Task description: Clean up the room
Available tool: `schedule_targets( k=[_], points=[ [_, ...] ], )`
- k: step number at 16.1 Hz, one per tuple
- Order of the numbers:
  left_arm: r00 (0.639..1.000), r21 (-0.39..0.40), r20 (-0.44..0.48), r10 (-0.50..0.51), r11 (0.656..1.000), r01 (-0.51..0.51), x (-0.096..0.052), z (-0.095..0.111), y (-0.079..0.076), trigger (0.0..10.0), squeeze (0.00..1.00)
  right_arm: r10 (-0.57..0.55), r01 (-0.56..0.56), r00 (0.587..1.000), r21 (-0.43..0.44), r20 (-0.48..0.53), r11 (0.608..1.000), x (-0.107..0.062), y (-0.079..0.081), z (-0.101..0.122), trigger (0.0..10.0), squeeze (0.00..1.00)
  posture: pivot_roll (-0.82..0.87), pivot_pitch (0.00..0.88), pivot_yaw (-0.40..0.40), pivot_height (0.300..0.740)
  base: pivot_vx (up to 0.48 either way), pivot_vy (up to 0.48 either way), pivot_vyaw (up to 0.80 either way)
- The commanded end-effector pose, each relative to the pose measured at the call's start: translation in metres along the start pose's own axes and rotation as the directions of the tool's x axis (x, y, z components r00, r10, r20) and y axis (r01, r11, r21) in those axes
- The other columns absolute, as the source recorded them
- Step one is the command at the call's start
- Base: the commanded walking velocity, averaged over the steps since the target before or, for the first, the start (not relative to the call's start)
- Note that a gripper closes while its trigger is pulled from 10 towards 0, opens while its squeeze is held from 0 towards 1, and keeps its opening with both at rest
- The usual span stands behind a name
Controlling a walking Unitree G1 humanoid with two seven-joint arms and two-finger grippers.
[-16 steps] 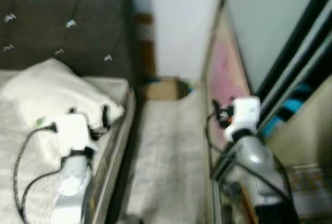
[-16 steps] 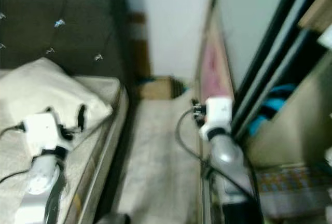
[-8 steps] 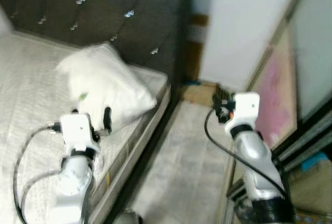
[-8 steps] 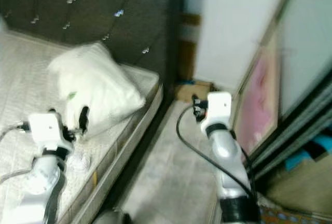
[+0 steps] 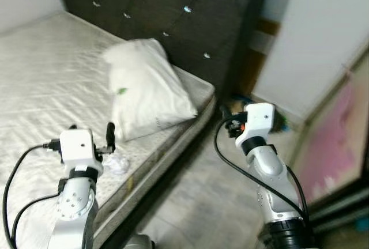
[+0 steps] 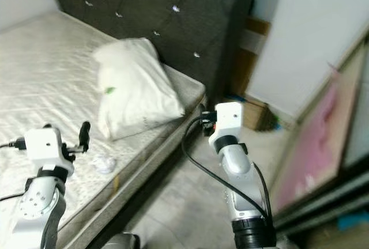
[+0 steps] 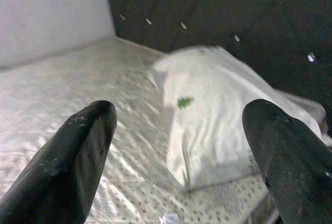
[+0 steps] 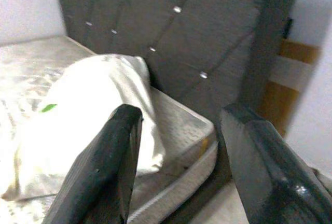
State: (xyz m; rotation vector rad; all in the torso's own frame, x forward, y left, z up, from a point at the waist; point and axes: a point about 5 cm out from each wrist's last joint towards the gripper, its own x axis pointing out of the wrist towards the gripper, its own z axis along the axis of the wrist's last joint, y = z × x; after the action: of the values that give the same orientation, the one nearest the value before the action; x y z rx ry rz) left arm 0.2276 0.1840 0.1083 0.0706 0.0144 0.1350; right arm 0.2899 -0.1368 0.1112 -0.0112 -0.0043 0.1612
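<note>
- Upper left of the head views: bare quilted mattress (image 5: 46,82), far more of it in sight than a second ago, when only its corner showed; whole scene shifted right with the camera's turn.
- Centre of frame: white pillow (image 5: 147,90) with a small green mark, lying on the mattress against the dark tufted headboard (image 5: 173,12); formerly at far left, the shift coming from the view, not the pillow.
- Lower left: left gripper (image 7: 181,146) raised over the mattress edge, fingers (image 7: 78,151) spread wide apart, holding nothing.
- Just right of that gripper, on the mattress: small crumpled white scrap (image 5: 118,163), too blurred to identify.
- Right of centre: right gripper (image 8: 179,156) over the floor strip beside the bed, fingers parted and empty.
- Behind it, by the wall: cardboard box (image 6: 253,113).
- Far right: pink panel (image 5: 337,139) leaning by the wardrobe track.
</note>
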Motion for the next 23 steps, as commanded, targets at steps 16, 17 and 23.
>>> schedule_targets(
  k=[16, 17, 23],
  points=[
    [0.999, 0.049, 0.049, -0.011, 0.999, 0.009, -0.0023, 0.0073, -0.0069, 10.0, 0.0, 0.005, -0.006, 1.0, -0.013, -0.007, 1.0, 0.0008, -0.0076, 0.0009, 10.0, 0.0, 0.01, 0.048, -0.072, 0.74, 0.0, 0.0, 0.8],
    [0.999, 0.048, 0.052, -0.014, 0.999, 0.011, -0.0027, 0.0078, -0.0072, 10.0, 0.0, 0.005, -0.005, 1.0, -0.013, -0.008, 1.0, 0.0008, -0.0078, 0.0009, 10.0, 0.0, 0.01, 0.05, -0.074, 0.74, 0.0, 0.0, 0.8],
    [0.997, 0.039, 0.068, -0.035, 0.999, 0.032, -0.0029, 0.0099, -0.006, 10.0, 0.0, -0.001, 0.001, 1.0, 0.019, 0.006, 1.0, 0.0037, -0.0085, 0.0038, 10.0, 0.0, 0.0, 0.065, -0.073, 0.74, 0.086, 0.0, 0.27]
  ],
)
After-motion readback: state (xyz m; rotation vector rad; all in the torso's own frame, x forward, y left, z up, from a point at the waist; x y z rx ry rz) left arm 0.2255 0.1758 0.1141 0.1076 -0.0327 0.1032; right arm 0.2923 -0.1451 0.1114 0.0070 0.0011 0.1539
